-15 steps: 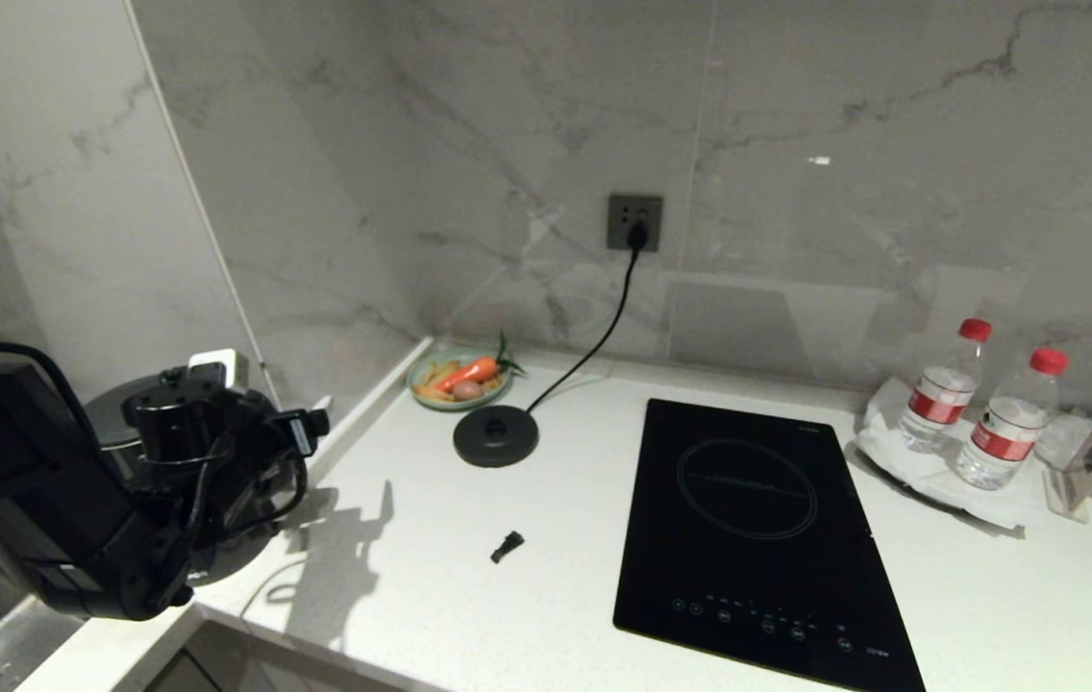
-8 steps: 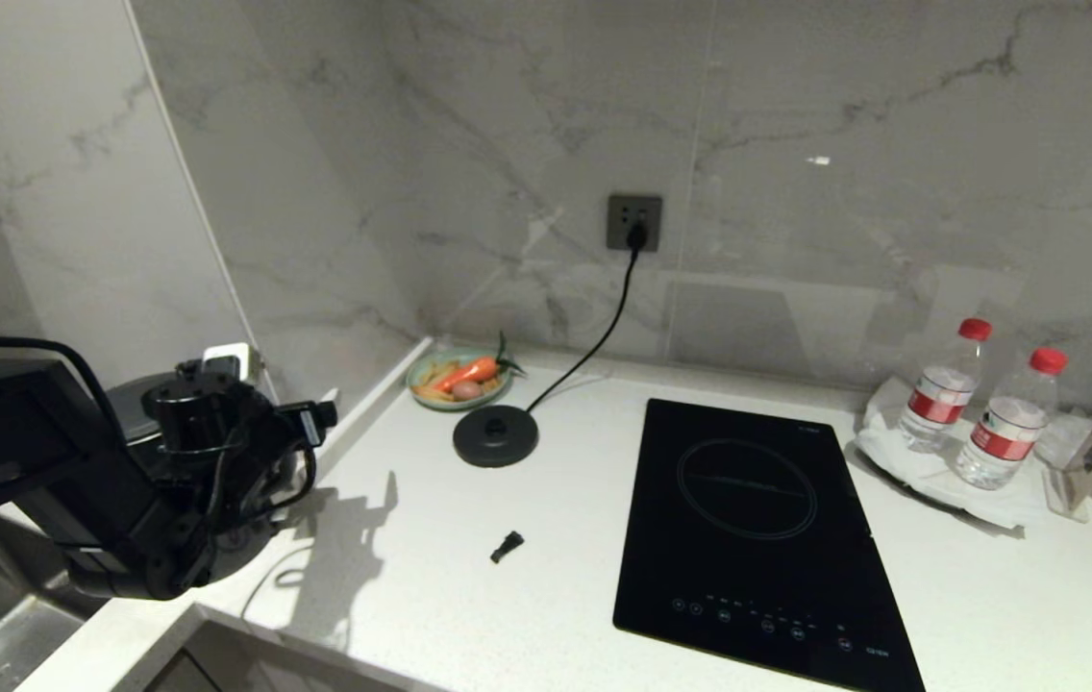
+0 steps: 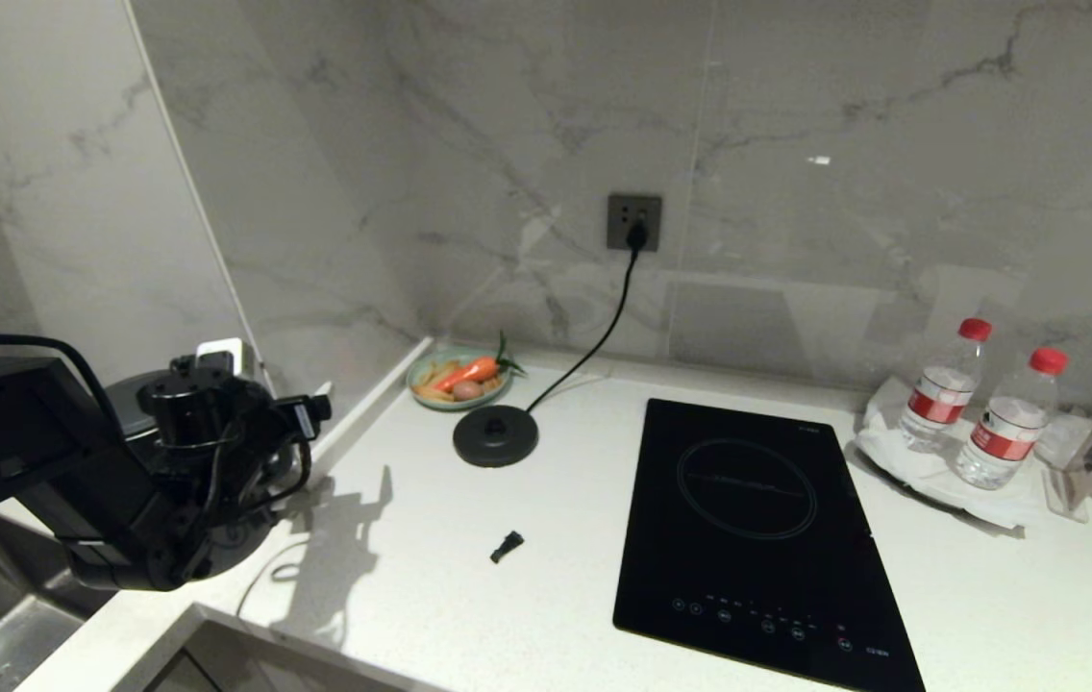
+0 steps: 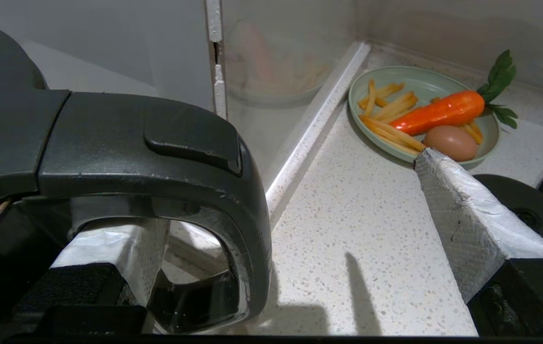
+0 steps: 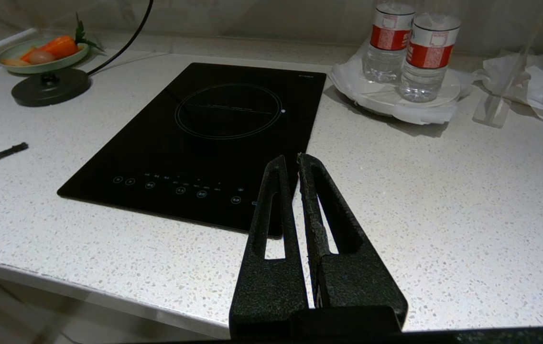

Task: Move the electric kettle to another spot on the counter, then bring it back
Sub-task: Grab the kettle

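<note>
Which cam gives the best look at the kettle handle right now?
Left wrist view: the kettle handle fills the foreground, with the open left gripper straddling it. In the head view the left arm hides it; the right wrist view misses it.

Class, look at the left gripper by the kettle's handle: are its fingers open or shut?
Open. In the left wrist view the left gripper has its fingers spread wide, either side of the electric kettle handle, not clamped on it.

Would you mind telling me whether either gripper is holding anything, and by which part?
Nothing is held: the left gripper is open, its fingers straddling the electric kettle's handle; the right gripper is shut on nothing.
</note>
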`<state>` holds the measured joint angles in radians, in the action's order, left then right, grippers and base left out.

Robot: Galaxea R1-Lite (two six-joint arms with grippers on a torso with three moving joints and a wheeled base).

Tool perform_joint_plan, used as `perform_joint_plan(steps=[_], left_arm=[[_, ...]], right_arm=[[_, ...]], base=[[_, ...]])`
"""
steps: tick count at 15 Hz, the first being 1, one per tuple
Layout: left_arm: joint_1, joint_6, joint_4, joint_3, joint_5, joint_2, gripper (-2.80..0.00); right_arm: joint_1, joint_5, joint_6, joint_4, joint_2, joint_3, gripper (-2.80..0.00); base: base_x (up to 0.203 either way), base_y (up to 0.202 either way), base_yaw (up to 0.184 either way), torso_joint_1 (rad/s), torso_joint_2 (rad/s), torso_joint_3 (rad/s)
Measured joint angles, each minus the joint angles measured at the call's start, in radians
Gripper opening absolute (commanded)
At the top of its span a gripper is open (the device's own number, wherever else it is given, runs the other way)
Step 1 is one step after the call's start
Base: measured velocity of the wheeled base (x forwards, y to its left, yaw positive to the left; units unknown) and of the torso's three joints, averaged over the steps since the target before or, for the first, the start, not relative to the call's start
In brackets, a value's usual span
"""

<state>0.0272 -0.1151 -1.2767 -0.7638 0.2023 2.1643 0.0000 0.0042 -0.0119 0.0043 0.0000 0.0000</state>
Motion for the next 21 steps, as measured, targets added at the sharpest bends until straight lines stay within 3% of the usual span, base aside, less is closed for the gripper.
perform_joint_plan(steps=[14, 21], left_arm=[[-0.040, -0.001, -0.001, -0.003, -0.005, 0.019, -2.80], [-0.043, -0.005, 0.004, 0.057, -0.011, -0.082, -2.80]], right_arm=[[0.000, 0.000, 0.000, 0.000, 0.000, 0.000, -2.80], [0.000, 0.000, 0.000, 0.000, 0.000, 0.000, -2.80]], base=[[0.000, 0.000, 0.000, 0.000, 0.00, 0.000], [0.000, 0.000, 0.000, 0.000, 0.00, 0.000]])
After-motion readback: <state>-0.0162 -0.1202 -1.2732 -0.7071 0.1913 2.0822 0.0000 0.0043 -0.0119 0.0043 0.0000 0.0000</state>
